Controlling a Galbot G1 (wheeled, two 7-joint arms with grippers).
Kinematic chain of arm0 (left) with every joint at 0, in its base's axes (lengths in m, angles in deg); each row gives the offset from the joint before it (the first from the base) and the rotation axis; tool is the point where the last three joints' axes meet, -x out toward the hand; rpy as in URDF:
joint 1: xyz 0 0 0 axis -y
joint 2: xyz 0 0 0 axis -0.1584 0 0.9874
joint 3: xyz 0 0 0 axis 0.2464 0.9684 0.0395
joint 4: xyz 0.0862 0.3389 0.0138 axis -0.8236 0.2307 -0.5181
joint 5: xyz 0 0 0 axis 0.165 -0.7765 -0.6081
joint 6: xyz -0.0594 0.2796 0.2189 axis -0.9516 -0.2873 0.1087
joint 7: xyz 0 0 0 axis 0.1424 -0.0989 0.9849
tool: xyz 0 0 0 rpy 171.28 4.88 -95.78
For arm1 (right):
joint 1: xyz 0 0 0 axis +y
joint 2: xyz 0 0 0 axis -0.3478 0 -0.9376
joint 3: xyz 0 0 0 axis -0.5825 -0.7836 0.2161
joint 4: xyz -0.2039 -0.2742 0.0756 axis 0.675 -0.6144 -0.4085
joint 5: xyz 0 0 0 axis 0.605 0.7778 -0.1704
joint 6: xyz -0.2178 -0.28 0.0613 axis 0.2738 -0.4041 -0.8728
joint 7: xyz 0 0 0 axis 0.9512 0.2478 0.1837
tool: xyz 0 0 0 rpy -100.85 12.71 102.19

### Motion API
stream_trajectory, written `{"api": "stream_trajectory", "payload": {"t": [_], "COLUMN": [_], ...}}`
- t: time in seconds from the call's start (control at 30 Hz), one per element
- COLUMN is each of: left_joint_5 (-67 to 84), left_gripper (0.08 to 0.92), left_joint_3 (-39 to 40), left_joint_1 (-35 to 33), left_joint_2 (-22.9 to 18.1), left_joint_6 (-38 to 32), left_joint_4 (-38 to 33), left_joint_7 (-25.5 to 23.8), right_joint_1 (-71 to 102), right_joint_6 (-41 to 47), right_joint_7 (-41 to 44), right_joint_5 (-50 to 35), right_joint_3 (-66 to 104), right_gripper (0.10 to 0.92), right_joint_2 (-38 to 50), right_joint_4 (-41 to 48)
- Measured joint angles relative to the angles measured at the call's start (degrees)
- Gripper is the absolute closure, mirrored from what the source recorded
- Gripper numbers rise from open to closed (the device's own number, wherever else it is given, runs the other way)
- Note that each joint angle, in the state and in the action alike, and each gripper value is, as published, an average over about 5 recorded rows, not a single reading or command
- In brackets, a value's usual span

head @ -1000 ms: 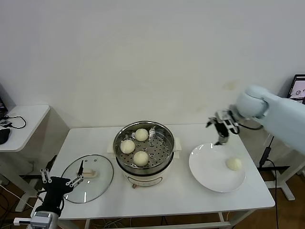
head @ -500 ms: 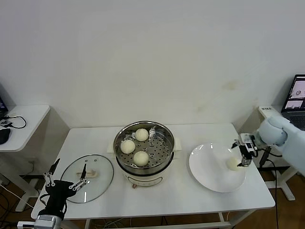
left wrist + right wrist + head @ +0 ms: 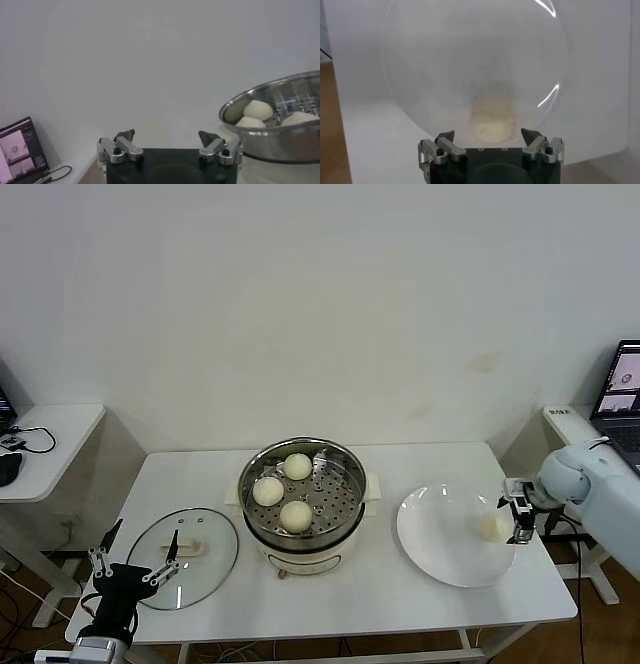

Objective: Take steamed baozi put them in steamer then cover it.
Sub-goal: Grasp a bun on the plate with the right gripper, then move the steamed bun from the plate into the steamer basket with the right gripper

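1. Buns: three of them [image 3: 281,489] sit on the holed tray inside the steamer [image 3: 300,502], at about 12, 9 and 6 o'clock on the tray; none touches another.
2. One bun [image 3: 491,527] lies on the white plate [image 3: 440,546], near the plate's 3 o'clock edge, well apart from the steamer.
3. Seen from the head, the steamer stands at the middle of the counter [image 3: 400,589], with the plate at its 3 o'clock side and the glass lid [image 3: 205,569] at its 9 o'clock side.
4. That lid lies flat on the counter, its cream handle [image 3: 189,549] near its centre; the steamer is uncovered.
5. At the plate's 3 o'clock edge, the right hand [image 3: 519,513] is just beside the lone bun.
6. From the right wrist, the hand [image 3: 491,137] has its fingers spread wide, and the bun [image 3: 491,127] shows between them, not gripped; whether they touch it is unclear.
7. At the counter's front corner, near the lid's 7 o'clock edge, the left hand [image 3: 130,571] is parked.
8. From the left wrist, that hand [image 3: 167,139] is wide and holds nothing, with the steamer rim [image 3: 265,102] and buns [image 3: 258,110] farther off.
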State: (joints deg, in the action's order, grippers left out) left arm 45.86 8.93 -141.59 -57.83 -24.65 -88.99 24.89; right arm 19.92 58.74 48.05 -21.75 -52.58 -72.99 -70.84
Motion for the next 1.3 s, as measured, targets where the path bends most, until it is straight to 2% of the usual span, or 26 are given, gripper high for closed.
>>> {"api": "stream_trajectory", "payload": {"t": [0.43, 0.9, 1.3], "left_joint_5": [0.0, -0.04, -0.04], "left_gripper": [0.177, 0.177, 0.177], "left_joint_3": [-0.1, -0.02, 0.29], "left_joint_1": [0.16, -0.04, 0.12], "left_joint_2": [-0.16, -0.43, -0.32], "left_joint_6": [0.0, -0.09, -0.1], "left_joint_4": [0.48, 0.49, 0.16], "left_joint_7": [0.01, 0.07, 0.07], "right_joint_1": [1.24, 0.82, -6.26], "right_joint_6": [-0.25, 0.48, 3.15], "right_joint_7": [-0.53, -0.24, 0.42], "right_joint_5": [3.1, 3.46, -1.99], "right_joint_3": [1.56, 1.49, -5.15], "right_gripper": [0.222, 0.458, 0.448], "right_joint_2": [-5.14, -6.46, -2.48], "right_joint_4": [6.28, 8.07, 2.04]}}
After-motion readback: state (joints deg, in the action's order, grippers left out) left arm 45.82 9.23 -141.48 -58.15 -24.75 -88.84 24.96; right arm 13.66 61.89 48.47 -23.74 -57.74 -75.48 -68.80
